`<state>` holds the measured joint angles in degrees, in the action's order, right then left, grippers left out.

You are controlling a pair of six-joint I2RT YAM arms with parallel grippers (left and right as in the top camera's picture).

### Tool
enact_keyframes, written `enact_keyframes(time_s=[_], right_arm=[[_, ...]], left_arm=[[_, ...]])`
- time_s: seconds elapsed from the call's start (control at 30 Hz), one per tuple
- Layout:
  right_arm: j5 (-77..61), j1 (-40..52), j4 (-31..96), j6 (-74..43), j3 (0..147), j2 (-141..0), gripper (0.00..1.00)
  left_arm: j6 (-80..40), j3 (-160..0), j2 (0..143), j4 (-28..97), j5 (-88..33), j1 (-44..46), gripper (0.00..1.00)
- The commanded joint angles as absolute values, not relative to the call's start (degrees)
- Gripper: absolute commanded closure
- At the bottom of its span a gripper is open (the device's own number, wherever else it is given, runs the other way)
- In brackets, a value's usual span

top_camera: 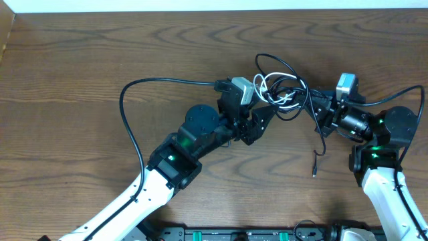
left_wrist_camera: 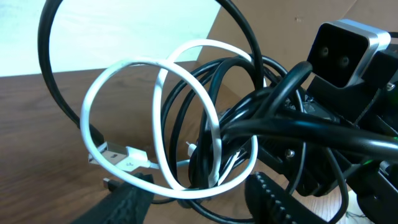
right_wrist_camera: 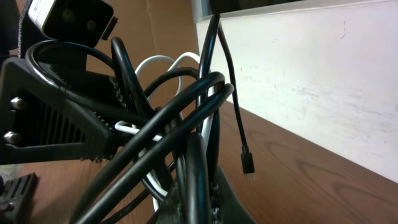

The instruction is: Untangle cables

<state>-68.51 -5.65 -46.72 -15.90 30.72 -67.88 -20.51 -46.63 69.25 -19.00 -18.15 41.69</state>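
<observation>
Over wooden table (top_camera: 67, 67), right hand (right_wrist_camera: 199, 202) clenches tangled cables (top_camera: 284, 90) (left hand (left_wrist_camera: 199, 202): grip cannot be told).

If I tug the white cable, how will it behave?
Probably floppy: the white cable curls in loose loops. Likely light, being thin. It may snag rather than slide free, since black cables pass through its loops.

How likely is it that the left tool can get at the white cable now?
Probably yes: the white cable loops just ahead of the open left tool, nothing blocking. Still, black cables thread through its loops, so grabbing it alone looks doubtful.
</observation>
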Motion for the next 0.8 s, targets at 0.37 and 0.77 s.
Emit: enact_keyframes(time_s=[0.37,0.77], right_arm=[[-68.07,-5.89,-46.83,-16.27,31.35,-67.64,0.99],[-68.12,-5.89,-46.06,-16.27,31.35,-67.64,0.99]], left_arm=[[-20.71,-47.11,71.37,-21.58,-19.05,42.37,0.66],[-20.69,-47.11,71.48,-23.09,-18.81,42.35,0.92]])
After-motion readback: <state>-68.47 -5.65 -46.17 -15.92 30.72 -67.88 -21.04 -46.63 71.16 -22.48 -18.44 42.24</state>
